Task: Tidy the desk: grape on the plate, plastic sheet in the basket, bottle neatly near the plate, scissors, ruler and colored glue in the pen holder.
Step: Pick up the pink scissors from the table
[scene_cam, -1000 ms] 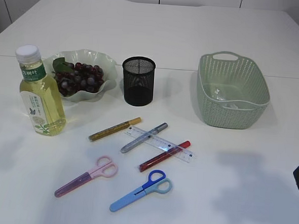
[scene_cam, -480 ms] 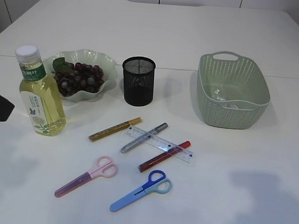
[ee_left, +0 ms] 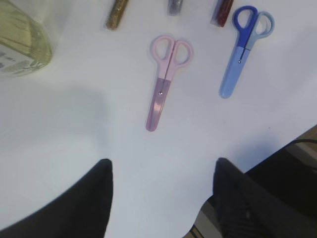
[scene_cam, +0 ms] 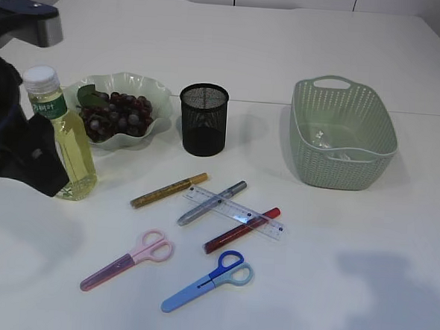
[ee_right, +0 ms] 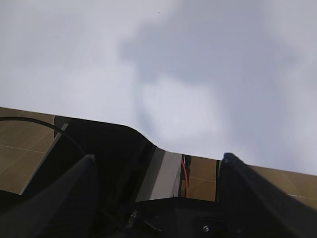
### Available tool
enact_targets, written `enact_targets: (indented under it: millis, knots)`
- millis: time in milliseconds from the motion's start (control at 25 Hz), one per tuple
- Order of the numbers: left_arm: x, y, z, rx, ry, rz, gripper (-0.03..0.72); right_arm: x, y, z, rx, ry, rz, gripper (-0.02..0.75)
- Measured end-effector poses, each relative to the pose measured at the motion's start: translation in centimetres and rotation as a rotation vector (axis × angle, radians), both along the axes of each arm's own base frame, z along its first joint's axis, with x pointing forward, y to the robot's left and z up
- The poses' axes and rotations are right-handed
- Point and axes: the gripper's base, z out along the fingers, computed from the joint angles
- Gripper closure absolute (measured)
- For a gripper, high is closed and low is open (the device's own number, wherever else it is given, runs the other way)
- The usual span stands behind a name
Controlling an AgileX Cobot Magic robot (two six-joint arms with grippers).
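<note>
Purple grapes (scene_cam: 117,115) lie on the pale green plate (scene_cam: 158,100). The bottle (scene_cam: 70,145) of yellow drink stands left of the plate, partly hidden by my left arm (scene_cam: 19,149). The plastic sheet (scene_cam: 333,146) lies in the green basket (scene_cam: 339,176). Gold (scene_cam: 170,190), silver (scene_cam: 212,203) and red (scene_cam: 242,230) glue pens and a clear ruler (scene_cam: 236,211) lie in front of the black mesh pen holder (scene_cam: 203,120). Pink scissors (scene_cam: 128,260) and blue scissors (scene_cam: 208,281) lie nearer the front. My left gripper (ee_left: 161,166) is open and empty, well short of the pink scissors (ee_left: 163,84). My right gripper (ee_right: 158,157) is open and empty.
In the left wrist view the bottle (ee_left: 20,39) is at the top left and the blue scissors (ee_left: 242,54) at the top right. The table's front edge shows in the left wrist view (ee_left: 277,148). The right wrist view shows it (ee_right: 99,119) with the floor beyond.
My left arm has come in from the left edge and now stands in front of the bottle. My right arm has left the exterior view's right edge.
</note>
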Motion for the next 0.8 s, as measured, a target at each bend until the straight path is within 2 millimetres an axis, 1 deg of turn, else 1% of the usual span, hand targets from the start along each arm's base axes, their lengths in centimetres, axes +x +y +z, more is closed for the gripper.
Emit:
enact_targets:
  millis: [160,320,400,640,800]
  knots:
    - [1.5,-1.7,-1.1,0.038,0.068,-0.077,0.253,0.0,0.0,0.0,-0.003,-0.003,0.017,0.155]
    - [2.1,-3.9,-2.4,0.071,0.102,-0.181,0.259,0.0,0.0,0.0,-0.004,-0.004,0.024,0.155]
    - [2.3,-4.7,-3.1,0.096,0.114,-0.212,0.261,0.0,0.0,0.0,-0.006,-0.004,0.026,0.155]
    - [3.5,-5.3,-5.9,0.172,0.156,-0.238,0.270,0.0,0.0,0.0,-0.009,-0.006,0.028,0.155]
    - [4.1,-5.6,-7.3,0.184,0.174,-0.231,0.284,0.1,-0.2,0.0,-0.026,-0.012,0.032,0.155]
